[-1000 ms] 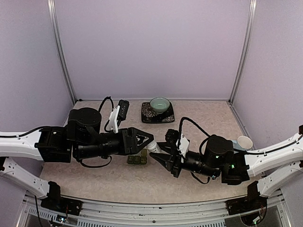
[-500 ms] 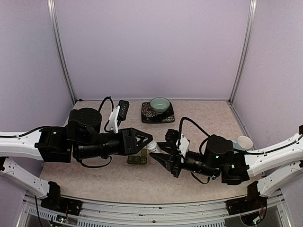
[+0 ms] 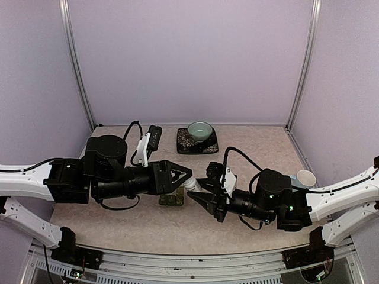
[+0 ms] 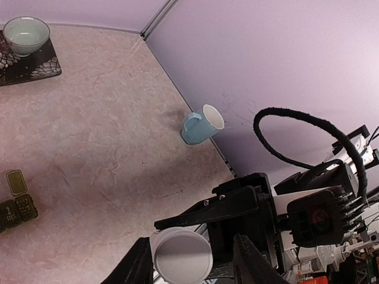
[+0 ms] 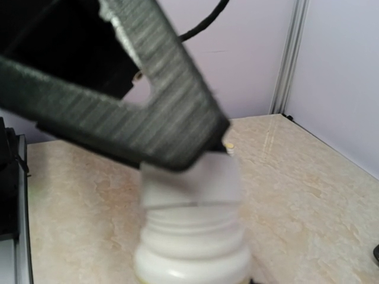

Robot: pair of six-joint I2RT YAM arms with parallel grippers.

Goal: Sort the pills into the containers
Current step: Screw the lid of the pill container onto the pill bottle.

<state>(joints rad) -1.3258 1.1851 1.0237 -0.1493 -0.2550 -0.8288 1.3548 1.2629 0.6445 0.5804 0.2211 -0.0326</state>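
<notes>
L fingers point(image 3: 186, 176) straddle white cap point(image 4: 180, 255); can't tell if pinched or loose. Cap is over threaded neck of white bottle point(image 5: 190, 254). R fingers point(image 3: 200, 190), set narrow, clamp bottle, tip to tip w/ L. Containers point(image 3: 172, 200): dark green strip flat on worktop point(image 3: 249, 148), just beside L fingertips on arm-base side. Pale blue mug point(image 3: 305, 177) well right of R fingers.

Lilac matte wall panels point(image 3: 189, 59) on three sides. Silver aluminium corner posts point(image 3: 77, 65) at joints. Beige marbled table point(image 3: 266, 139). Lighting even, diffuse.
</notes>
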